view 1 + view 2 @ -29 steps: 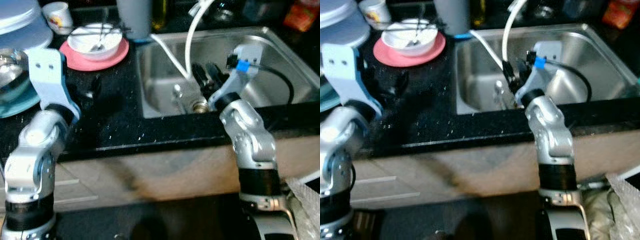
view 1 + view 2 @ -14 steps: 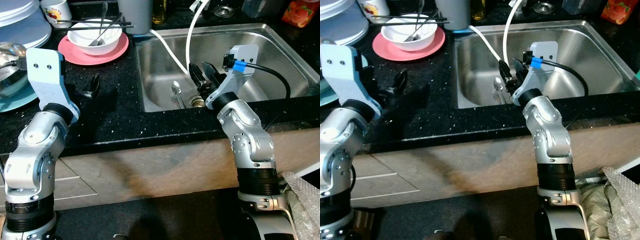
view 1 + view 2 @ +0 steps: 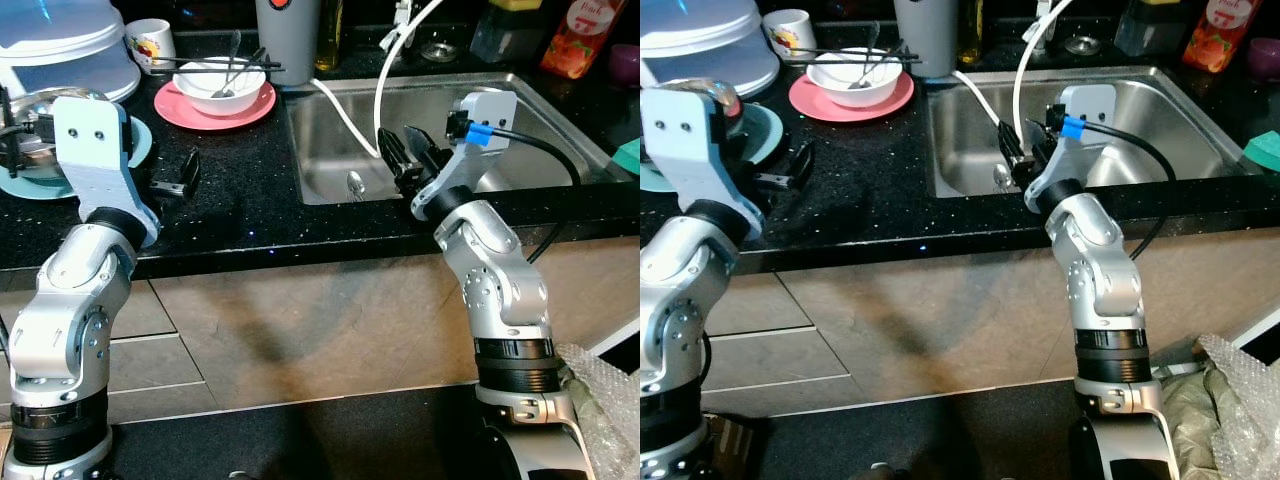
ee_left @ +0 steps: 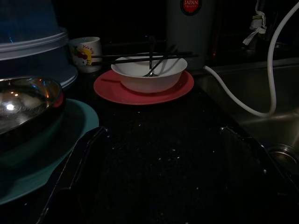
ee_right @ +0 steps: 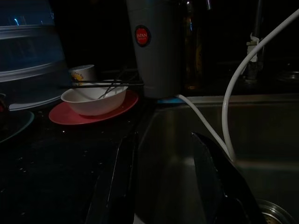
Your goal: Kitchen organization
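Nearest in, the right tool (image 3: 412,160) hangs over the front edge of the steel sink (image 3: 560,120), its fingers spread with nothing between them. Below its tips and to their left, a metal spoon (image 3: 352,183) lies on the sink floor beside the drain (image 5: 275,215). I'd judge that spoon the likely thing to pick: light, rigid, probably wet and slick on steel, lying flat, so a pinch across the narrow handle would suit better than the bowl end. Its long axis seems to run near to far, roughly 12 to 6, though which end is the bowl is hard to tell.

Over to 9 o'clock, the left tool (image 3: 178,176) hovers low over the black desk (image 3: 250,190), fingers apart and empty. Beside it sits a steel bowl (image 4: 25,105) on a teal plate (image 4: 70,135).

Farther back, at about 11 o'clock, a white bowl (image 3: 227,86) rests on a pink plate (image 3: 195,110): ceramic by the look, breakable, best taken by the rim. A spoon stands in it, and black chopsticks (image 3: 215,69) lie across its rim, running 9 to 3. A white hose (image 3: 350,112) droops into the sink. A cartoon-printed cup (image 3: 150,40) stands at the back.
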Robot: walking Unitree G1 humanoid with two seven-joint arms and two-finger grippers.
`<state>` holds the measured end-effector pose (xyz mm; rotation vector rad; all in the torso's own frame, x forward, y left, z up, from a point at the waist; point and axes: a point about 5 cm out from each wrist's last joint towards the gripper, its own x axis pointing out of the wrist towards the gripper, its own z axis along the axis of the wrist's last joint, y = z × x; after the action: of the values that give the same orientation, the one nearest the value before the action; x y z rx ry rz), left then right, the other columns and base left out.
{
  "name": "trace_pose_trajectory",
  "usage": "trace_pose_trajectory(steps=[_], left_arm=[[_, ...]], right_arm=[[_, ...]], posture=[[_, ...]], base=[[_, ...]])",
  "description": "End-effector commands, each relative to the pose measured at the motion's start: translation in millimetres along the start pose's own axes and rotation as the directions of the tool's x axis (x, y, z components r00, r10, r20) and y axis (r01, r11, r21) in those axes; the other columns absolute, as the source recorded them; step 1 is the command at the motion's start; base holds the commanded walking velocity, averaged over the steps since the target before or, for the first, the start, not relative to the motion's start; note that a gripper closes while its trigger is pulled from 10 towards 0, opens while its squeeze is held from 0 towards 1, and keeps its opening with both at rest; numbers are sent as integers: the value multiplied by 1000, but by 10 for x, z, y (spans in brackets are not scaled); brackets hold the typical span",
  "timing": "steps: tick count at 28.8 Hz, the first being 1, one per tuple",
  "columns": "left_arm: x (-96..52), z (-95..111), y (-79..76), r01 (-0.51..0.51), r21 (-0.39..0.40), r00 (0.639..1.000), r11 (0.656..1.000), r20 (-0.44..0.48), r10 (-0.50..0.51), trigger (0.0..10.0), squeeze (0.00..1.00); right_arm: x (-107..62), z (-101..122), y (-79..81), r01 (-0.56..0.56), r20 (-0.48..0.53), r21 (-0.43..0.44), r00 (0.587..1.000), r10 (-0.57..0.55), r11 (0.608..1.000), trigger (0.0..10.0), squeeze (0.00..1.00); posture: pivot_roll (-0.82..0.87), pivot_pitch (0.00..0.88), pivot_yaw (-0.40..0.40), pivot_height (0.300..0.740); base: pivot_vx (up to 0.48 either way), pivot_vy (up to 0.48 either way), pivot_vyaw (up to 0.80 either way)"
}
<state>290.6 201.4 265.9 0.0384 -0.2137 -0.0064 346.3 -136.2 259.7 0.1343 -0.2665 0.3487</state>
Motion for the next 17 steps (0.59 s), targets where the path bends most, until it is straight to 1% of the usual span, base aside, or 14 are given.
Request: trace_pose_trajectory(steps=[1, 5, 10, 17], left_arm=[[-4, -55, 13, -12, 9, 999, 1000, -31, 12, 10000, 0], [-2, -53, -1, -4, 10, 1000, 1000, -30, 5, 10000, 0], [-1, -34, -45, 28, 7, 999, 1000, -15, -28, 10000, 0], [4, -28, -43, 29, -11, 1000, 1000, -6, -29, 10000, 0]], right_arm=[[-7, -21, 11, -4, 0, 7, 1000, 4, 1000, 10000, 0], [-6, -23, 10, -2, -1, 8, 1000, 2, 1000, 10000, 0], [-15, -46, 13, 3, -7, 17, 1000, -3, 1000, 10000, 0], [-32, -68, 27, 2, -10, 35, 1000, -1, 999, 10000, 0]], posture=[[62, 126, -21, 740], [62, 126, -21, 740], [62, 126, -21, 740], [62, 116, -16, 740]], base=[[0, 0, 0], [0, 0, 0], [0, 0, 0], [0, 0, 0]])
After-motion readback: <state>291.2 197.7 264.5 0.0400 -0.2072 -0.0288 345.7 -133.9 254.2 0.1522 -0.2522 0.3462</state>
